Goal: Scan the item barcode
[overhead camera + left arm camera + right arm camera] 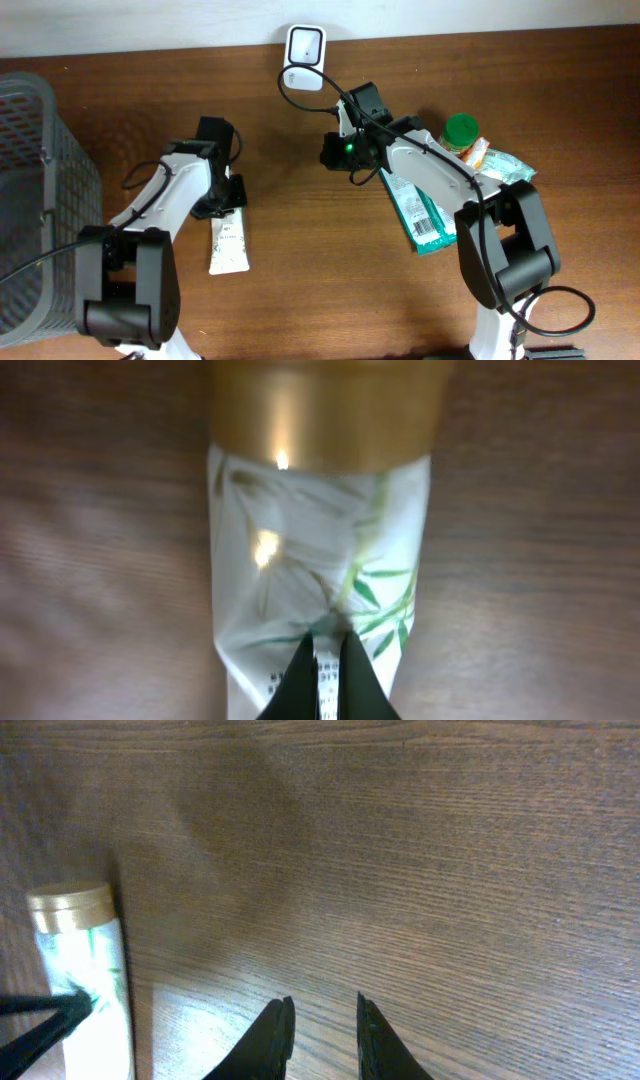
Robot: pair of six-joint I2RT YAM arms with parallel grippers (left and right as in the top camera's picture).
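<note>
Overhead view: the tube (228, 245) is held up off the table (320, 300), well apart from the scanner (304, 45) at the far edge; the left gripper (230, 207) sits at its cap end; the right gripper (342, 150) hangs nearer the scanner.

Left wrist view: jaws pressed together over the tube body, short of the gold cap (330, 410); they pinch it.

Right wrist view: jaws slightly spread, empty, above bare wood.

Judgement: tube lifted, not yet presented; the scan remains.

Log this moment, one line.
left gripper shut, tips on tube | right gripper narrowly open, empty | tube held off table
</note>
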